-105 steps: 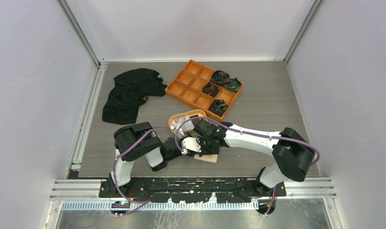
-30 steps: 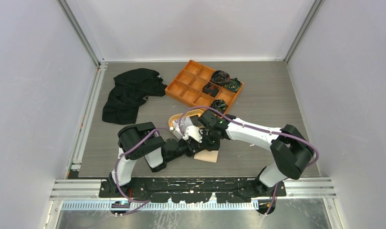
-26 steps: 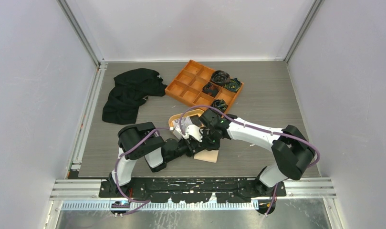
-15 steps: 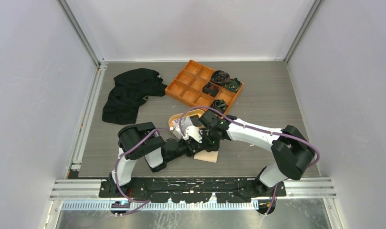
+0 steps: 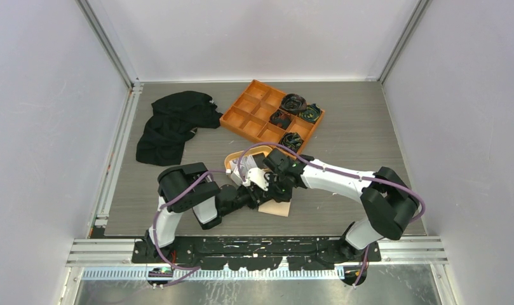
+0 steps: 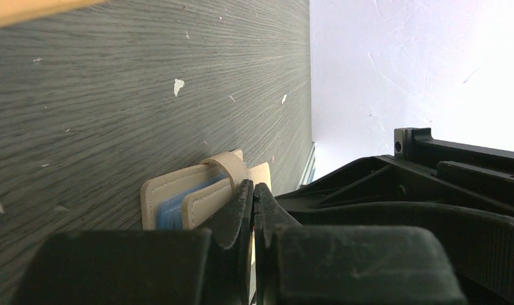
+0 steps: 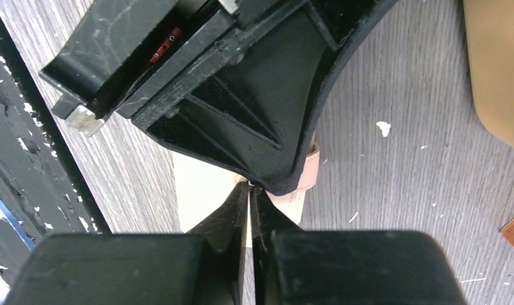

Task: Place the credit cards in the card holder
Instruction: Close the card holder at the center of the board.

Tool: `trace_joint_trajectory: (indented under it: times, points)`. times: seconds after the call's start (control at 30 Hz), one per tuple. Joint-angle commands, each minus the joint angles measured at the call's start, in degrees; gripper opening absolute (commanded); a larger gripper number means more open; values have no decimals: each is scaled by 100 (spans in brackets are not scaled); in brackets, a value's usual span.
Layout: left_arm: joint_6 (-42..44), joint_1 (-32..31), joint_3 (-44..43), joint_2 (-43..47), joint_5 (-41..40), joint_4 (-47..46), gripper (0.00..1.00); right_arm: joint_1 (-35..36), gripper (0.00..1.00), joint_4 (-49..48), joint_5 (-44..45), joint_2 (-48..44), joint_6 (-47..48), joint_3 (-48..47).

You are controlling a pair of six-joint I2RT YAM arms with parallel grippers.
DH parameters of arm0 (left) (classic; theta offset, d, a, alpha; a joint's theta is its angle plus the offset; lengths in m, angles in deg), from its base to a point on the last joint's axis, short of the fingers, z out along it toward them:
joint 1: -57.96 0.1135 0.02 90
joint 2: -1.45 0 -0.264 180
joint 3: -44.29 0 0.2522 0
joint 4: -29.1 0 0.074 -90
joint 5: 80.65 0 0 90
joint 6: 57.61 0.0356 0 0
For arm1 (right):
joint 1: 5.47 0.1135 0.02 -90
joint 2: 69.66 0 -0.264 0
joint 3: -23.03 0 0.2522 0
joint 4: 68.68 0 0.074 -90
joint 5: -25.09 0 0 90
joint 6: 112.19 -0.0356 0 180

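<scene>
I judge we are mid-loading: the card holder is held up on edge, right in the tips of the left gripper. Its jaws are pressed thin on what looks like the holder's flap, and a light blue card sits in a slot just left of them. The right gripper, jaws drawn tight on a pale sliver I cannot identify, points at the holder from the opposite side. Next, the flap needs pinning while a card goes in edge-first.
</scene>
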Motion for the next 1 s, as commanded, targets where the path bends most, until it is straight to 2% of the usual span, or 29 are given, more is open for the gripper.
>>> trace_joint_trajectory:
  times: [0.0, 0.17, 0.43, 0.67, 0.97]
  points:
    - [255, -125, 28, -227, 117, 358, 2, 37, 10, -825, 292, 100, -139, -12]
    - [264, -127, 94, -230, 49, 354, 1, 15, 8, -810, 260, 17, -230, -28]
    - [273, -126, 89, -282, 17, 360, 1, -287, 8, -613, -298, -494, -216, 64]
    - [273, -117, 112, -244, -3, 360, 0, -187, 2, -824, -234, -336, -436, 133]
    - [268, -111, 115, -233, 12, 354, 0, -99, 1, -775, -218, -222, -397, 183]
